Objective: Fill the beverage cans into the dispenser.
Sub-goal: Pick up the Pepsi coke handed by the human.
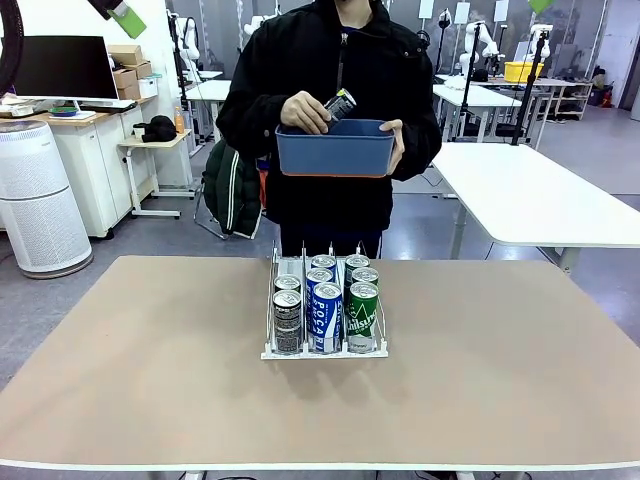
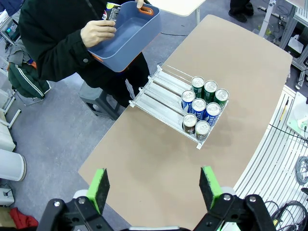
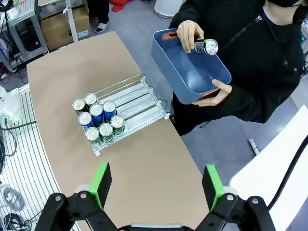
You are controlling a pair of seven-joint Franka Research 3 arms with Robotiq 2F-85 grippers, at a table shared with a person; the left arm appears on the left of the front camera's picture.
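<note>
The dispenser (image 1: 288, 264) stands mid-table, its far end toward the person. Several beverage cans (image 1: 327, 315) fill its near end: dark ones in the left lane, blue-and-white in the middle, green on the right. Across the table a person holds a blue bin (image 1: 335, 150) against the chest with one hand, and the other hand holds a dark can (image 1: 341, 102) over it. My left gripper (image 2: 154, 185) hangs open high above the table's left end, nothing between its fingers. My right gripper (image 3: 156, 183) hangs open high above the right end. From the wrist views the dispenser (image 2: 161, 91) (image 3: 137, 98) has bare lanes behind the cans.
The brown table (image 1: 150, 380) is bare around the dispenser. Behind the person stand white tables (image 1: 540, 190), a white air purifier (image 1: 35, 195) at the left and a small side table (image 1: 150, 150).
</note>
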